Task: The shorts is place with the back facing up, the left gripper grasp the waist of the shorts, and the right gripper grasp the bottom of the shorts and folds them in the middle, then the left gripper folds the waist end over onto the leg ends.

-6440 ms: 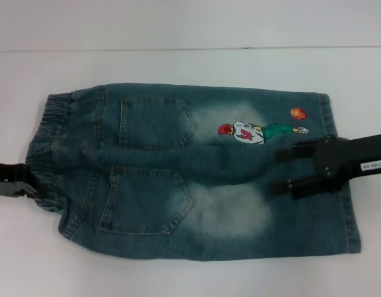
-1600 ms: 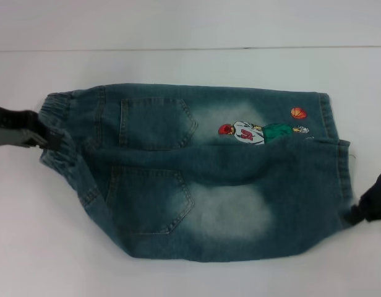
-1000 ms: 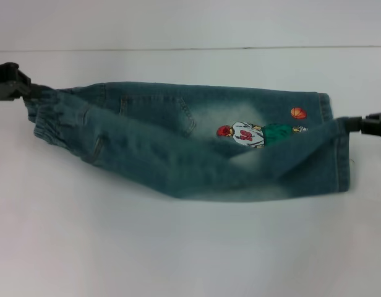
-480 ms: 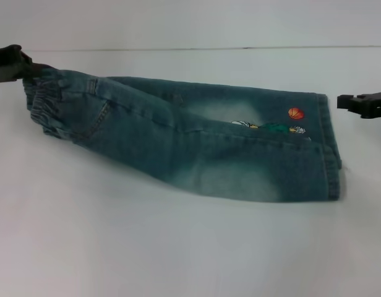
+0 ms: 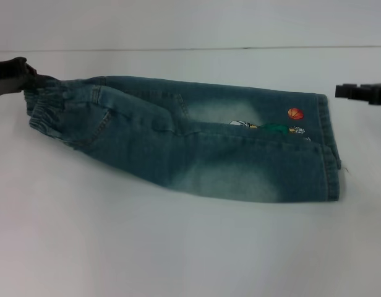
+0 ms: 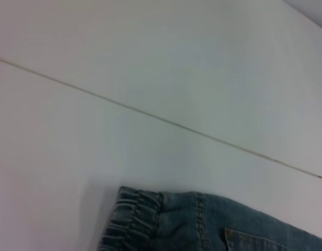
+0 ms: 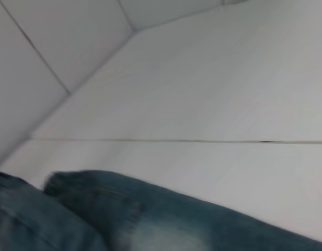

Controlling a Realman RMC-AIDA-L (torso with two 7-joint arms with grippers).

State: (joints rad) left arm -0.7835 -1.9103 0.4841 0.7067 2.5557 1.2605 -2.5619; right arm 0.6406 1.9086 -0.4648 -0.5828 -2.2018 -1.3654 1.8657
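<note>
The left gripper [image 5: 26, 77] sits at the far left edge of the head view, its black tip right against the ruffled waistband [image 5: 45, 108], apparently pinching that corner; the contact itself is blurred, so whether it is clamped cannot be told for certain. Holding the waist there would keep that end ready for the second fold. The right gripper [image 5: 346, 91] hangs just beyond the leg ends [image 5: 329, 148], clear of the cloth with nothing between its fingers; how wide they stand cannot be told. The shorts [image 5: 190, 139] lie on the white table [image 5: 178, 247], only partly folded lengthwise, one leg laid over part of the other so only a sliver of the embroidered cartoon [image 5: 271, 127] peeks out. The lengthwise fold looks unfinished; the waist-to-cuff fold remains.
</note>
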